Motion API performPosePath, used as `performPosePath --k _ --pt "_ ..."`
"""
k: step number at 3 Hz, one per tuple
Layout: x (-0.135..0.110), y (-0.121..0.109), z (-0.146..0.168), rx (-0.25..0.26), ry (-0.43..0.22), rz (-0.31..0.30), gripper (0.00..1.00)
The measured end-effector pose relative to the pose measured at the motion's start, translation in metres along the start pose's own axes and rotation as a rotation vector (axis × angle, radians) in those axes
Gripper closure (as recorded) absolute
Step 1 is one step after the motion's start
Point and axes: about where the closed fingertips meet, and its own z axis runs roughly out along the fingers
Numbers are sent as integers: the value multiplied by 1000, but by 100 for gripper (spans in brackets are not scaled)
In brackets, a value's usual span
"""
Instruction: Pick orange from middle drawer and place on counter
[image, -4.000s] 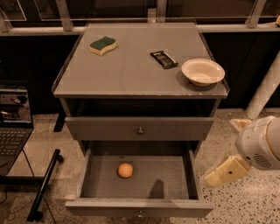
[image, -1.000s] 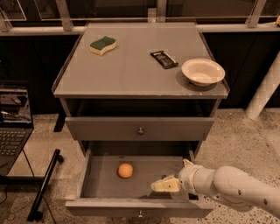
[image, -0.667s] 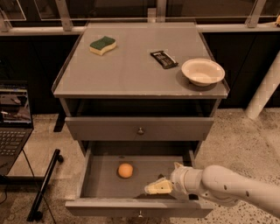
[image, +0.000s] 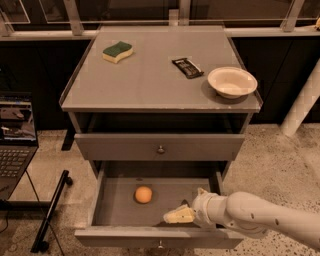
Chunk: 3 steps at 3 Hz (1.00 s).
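Note:
The orange (image: 143, 194) lies on the floor of the open middle drawer (image: 157, 237), left of centre. My gripper (image: 176, 215) reaches into the drawer from the right on a white arm (image: 260, 218). It sits low near the drawer's front, a short way right of and nearer than the orange, not touching it. The counter (image: 150, 75) is the grey top of the cabinet above.
On the counter are a yellow-and-green sponge (image: 117, 51) at back left, a dark wrapped bar (image: 187, 67) in the middle and a white bowl (image: 232, 82) at right. A closed knobbed drawer (image: 160, 148) sits above the open one. A laptop (image: 15, 145) and a black stand (image: 50, 212) are at left.
My arm has come in from the right and dropped into the open drawer. Over the last second the gripper has moved left toward the orange. The orange has not moved.

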Motion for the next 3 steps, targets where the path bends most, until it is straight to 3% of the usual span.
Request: performPosePath --k 2,3 --pt "16 8 73 -96 23 1 0" --pt "12 16 101 -147 24 -28 0"
